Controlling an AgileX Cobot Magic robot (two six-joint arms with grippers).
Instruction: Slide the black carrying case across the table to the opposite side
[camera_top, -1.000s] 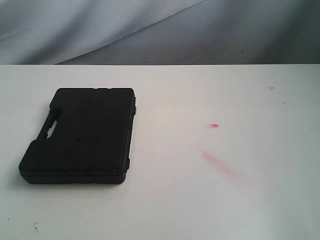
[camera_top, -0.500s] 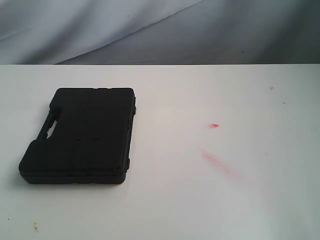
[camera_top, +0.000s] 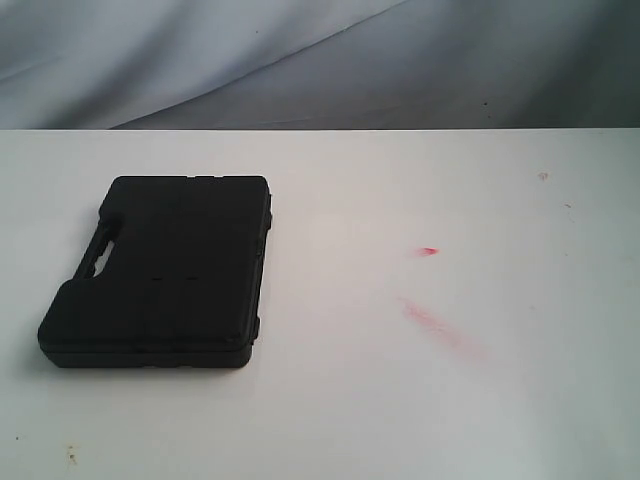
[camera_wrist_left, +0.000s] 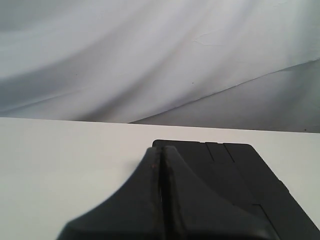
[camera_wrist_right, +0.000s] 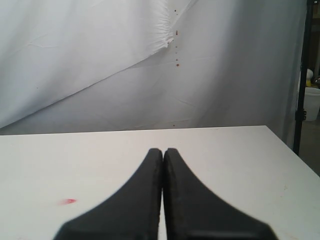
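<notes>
The black case (camera_top: 165, 270) lies flat on the left part of the white table (camera_top: 400, 400), its handle slot (camera_top: 100, 252) on its left side. Neither gripper shows in the exterior view. In the left wrist view my left gripper (camera_wrist_left: 161, 150) is shut with nothing in it, and the case (camera_wrist_left: 240, 175) lies just beyond and to one side of its tips. My right gripper (camera_wrist_right: 163, 151) is shut too, empty, over bare white table (camera_wrist_right: 240, 160) away from the case.
Red smears (camera_top: 435, 325) and a small red mark (camera_top: 428, 251) stain the table right of the case. A grey-white cloth backdrop (camera_top: 320, 60) hangs behind the far edge. The table's corner edge (camera_wrist_right: 292, 150) and a dark stand (camera_wrist_right: 302, 75) show in the right wrist view.
</notes>
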